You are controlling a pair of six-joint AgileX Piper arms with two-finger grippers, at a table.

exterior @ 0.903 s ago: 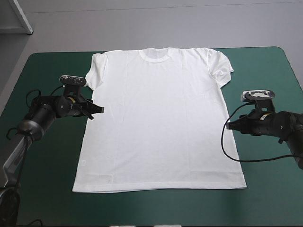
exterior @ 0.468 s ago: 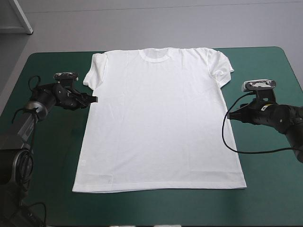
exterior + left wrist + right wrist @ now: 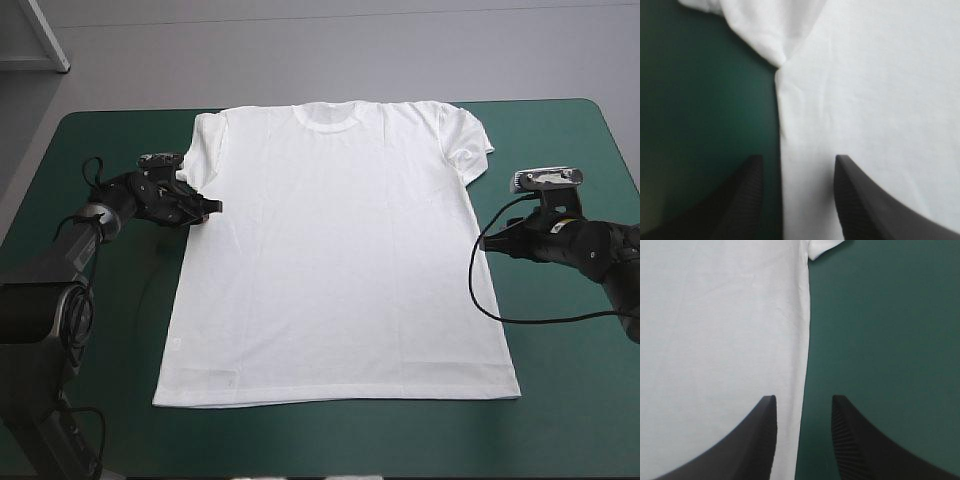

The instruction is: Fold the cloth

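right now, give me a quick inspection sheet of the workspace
surface: teal-green cover, smooth
job's things: T-shirt spread flat, neck toward the far edge, not yet folded
clutter: nothing seen
grippers: left gripper open, the shirt's left side edge between its fingers, just below the sleeve; right gripper open, the right side edge well below its fingers
cables: nothing seen beyond the robot's own
surroundings: grey floor, pale frame at the far left

Black fin-shaped fingers (image 3: 860,455) seem ribbed inside.
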